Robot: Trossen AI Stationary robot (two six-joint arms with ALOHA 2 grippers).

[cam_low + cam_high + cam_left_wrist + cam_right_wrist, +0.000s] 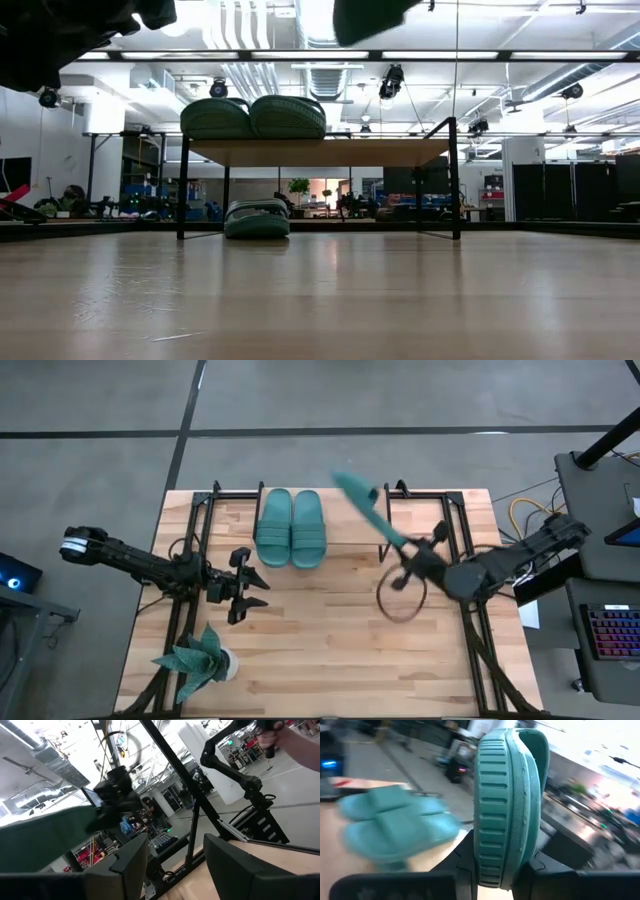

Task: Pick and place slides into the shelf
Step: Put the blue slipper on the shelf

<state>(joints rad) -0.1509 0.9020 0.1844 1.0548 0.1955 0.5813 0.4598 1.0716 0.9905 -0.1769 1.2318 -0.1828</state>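
Right gripper [408, 552] clamped on one slide [368, 510], blurred, raised above the shelf [320, 151]. Left gripper [252, 586] spread, empty. Fourth slide hidden; shelf top barely distinguishable from above.

Both arms: dark, near-black jointed links. Left arm [130, 563] carries a white ring band at its outer end; cabling loops beside the wrist. Left gripper [250, 587]: two flat, matte dark fingers [131, 865] with squared edges. Right arm [510, 560] matches, dark throughout.
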